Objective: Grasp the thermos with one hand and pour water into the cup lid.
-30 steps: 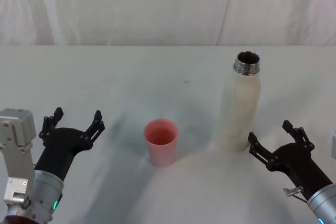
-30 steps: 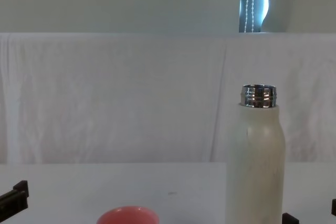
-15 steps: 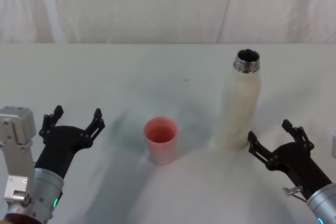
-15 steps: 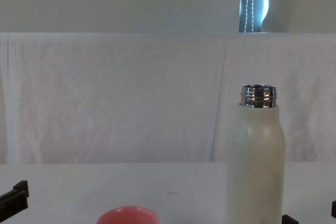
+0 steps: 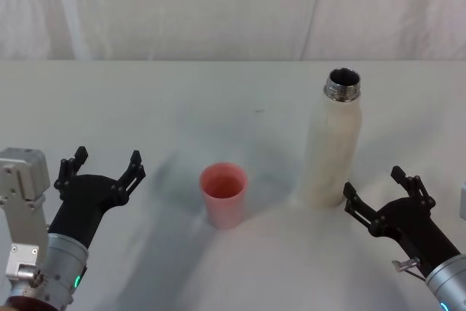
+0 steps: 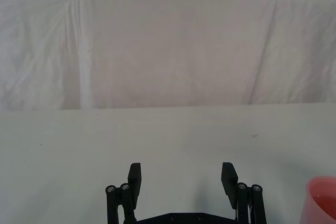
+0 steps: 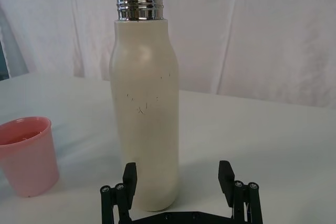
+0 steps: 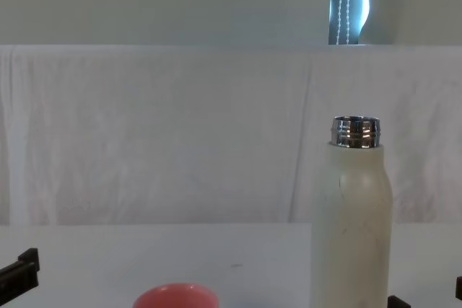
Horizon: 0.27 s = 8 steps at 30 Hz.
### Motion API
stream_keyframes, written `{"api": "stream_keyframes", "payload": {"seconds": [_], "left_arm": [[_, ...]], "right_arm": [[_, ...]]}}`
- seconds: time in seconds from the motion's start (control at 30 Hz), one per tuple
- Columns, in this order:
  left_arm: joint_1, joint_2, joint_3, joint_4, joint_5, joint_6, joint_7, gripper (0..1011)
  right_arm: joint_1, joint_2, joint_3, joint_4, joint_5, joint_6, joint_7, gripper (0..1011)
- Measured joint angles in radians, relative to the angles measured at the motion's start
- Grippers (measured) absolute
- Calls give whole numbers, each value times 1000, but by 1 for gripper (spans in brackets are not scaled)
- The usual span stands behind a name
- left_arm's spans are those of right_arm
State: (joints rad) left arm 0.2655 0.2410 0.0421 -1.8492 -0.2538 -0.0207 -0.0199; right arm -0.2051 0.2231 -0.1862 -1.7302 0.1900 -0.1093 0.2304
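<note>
The thermos stood upright and uncapped on the white table, and only the head view looked down into its open steel neck; the right wrist view instead showed faint scuff marks on its cream side. The cup lid stood upright on the table to the left of the thermos and nearer the robot, well apart from it. The head view showed the whole cup, while the chest view cut it off to a strip of pink rim at the bottom edge and the left wrist view caught only a corner of it. Whether the thermos or the cup held any water could not be made out. The right gripper hovered low just in front of the thermos, on the robot's side of it, angled toward its base, fingers spread wide and holding nothing; in the right wrist view the fingertips flanked the foot of the thermos without touching it. The left gripper hung well to the left of the thermos, beyond the cup, pointing forward over bare table, fingers likewise wide apart and empty.
</note>
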Motion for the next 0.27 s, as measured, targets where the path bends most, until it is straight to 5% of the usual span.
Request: {"api": "stream_keyframes", "payload": {"seconds": [0.27], "left_arm": [[0,0,0,0,0,0,0,1001]], "right_arm": [[0,0,0,0,0,0,-1,1002]]}}
